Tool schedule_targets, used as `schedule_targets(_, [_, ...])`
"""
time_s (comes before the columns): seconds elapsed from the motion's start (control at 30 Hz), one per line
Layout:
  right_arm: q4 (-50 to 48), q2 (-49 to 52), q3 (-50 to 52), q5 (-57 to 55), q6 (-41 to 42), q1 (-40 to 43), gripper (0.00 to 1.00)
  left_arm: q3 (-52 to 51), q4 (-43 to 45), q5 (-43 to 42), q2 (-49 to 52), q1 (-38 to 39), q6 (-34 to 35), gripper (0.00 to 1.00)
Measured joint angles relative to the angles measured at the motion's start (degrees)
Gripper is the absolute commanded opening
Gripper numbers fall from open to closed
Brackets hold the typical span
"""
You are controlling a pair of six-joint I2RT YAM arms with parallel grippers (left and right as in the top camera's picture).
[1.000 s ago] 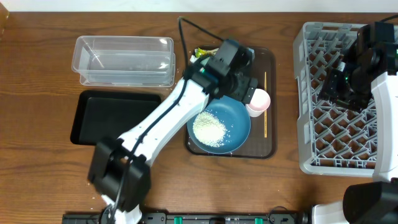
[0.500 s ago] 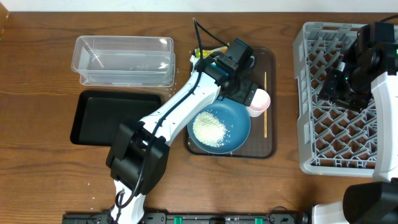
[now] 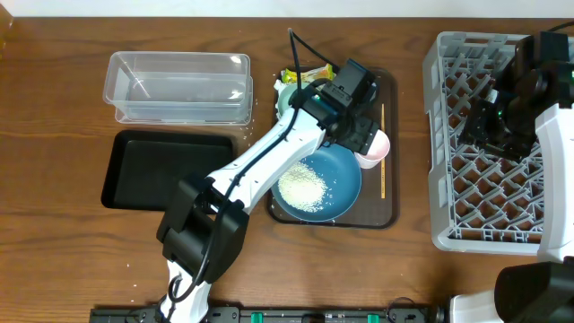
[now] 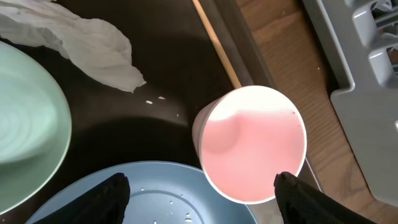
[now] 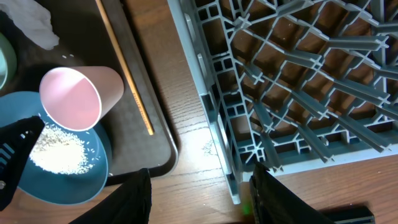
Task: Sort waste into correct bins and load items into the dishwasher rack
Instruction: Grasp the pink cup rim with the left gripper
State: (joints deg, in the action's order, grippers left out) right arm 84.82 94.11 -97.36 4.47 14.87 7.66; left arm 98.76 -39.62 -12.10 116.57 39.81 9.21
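A pale pink cup stands upright on the brown serving tray, its rim against the dark blue dish. The dish holds a heap of rice. My left gripper hovers open over the cup, one finger above the dish and the other at the cup's right rim. Around it are a crumpled tissue, the mint-green bowl, a wooden stick and a yellow-green wrapper. My right gripper stays open and empty by the dishwasher rack.
The clear tub and the black tray lie at the left of the table. The brown serving tray sits mid-table, a strip of bare wood between it and the rack. A few grains are scattered on the tray.
My left arm has come down a little over the pink cup, and its jaws have narrowed a little. The right arm has not moved.
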Motion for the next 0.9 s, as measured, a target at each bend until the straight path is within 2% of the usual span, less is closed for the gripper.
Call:
schedule_targets(0.17, [0.0, 0.0, 0.0, 0.0, 0.0, 0.0, 0.5, 0.0, 0.02, 0.0, 1.11, 0.7, 0.0, 0.76])
schedule_targets(0.37, [0.0, 0.0, 0.0, 0.0, 0.0, 0.0, 0.5, -0.02, 0.0, -0.02, 3.52, 1.95, -0.02, 0.63])
schedule_targets(0.8, [0.02, 0.0, 0.02, 0.0, -0.02, 0.0, 0.5, -0.04, 0.02, 0.0, 3.72, 2.1, 0.0, 0.6])
schedule_targets(0.9, [0.15, 0.0, 0.02, 0.0, -0.04, 0.0, 0.5, -0.11, 0.02, 0.0, 3.72, 2.1, 0.02, 0.57])
